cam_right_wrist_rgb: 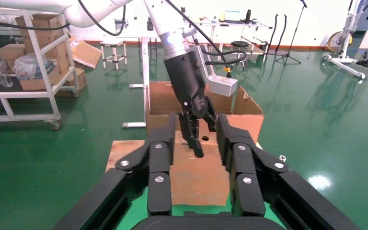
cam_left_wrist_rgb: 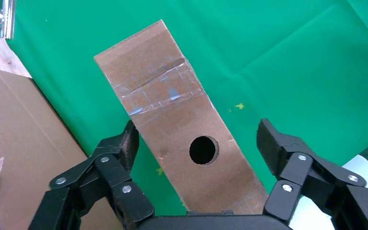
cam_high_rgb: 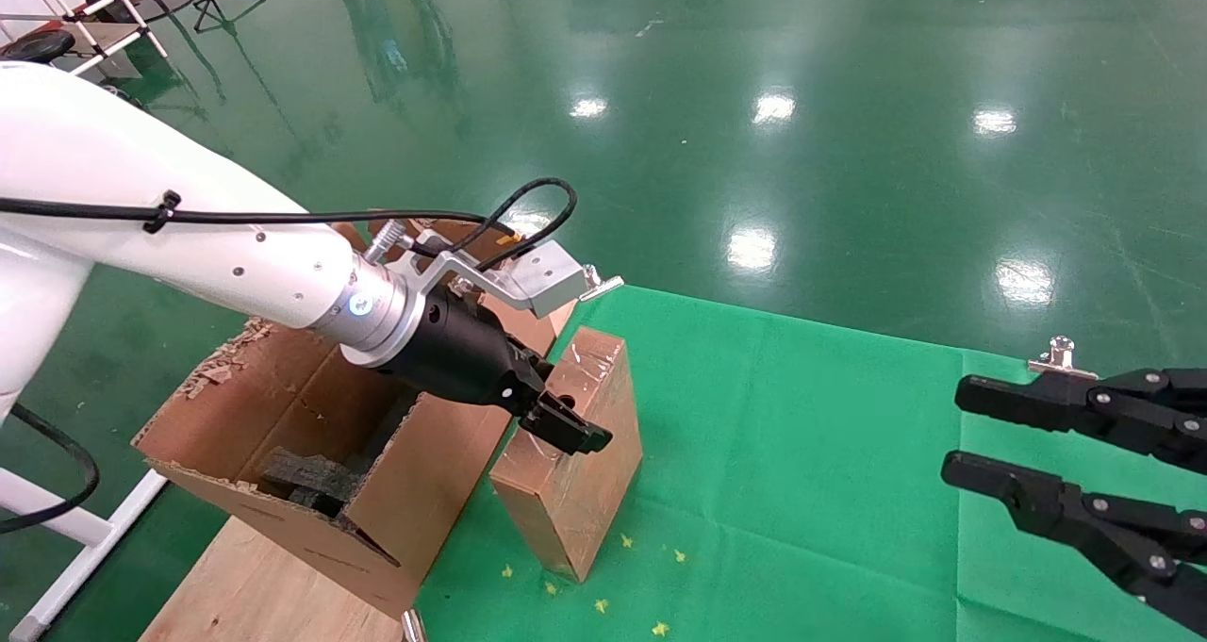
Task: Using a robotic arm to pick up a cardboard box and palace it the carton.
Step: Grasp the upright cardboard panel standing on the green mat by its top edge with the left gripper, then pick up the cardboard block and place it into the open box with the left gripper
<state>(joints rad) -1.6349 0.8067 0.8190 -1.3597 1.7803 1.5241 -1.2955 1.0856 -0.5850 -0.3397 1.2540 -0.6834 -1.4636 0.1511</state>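
The left gripper (cam_left_wrist_rgb: 196, 148) hung open astride the cardboard box (cam_left_wrist_rgb: 182, 120), fingers flanking its long sides, untouched.

The left claw (cam_high_rgb: 556, 416) hides part of the cardboard box's (cam_high_rgb: 575, 472) taped top

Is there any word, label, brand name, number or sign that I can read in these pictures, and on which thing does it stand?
None can be read.
Cardboard box: plain brown, only clear tape and a round hole; no print.
Carton: no print shows on its walls.
Left tool, open around the box, and right tool, open and apart from it: no markings.
Background shelf boxes: any labels are too small to read.
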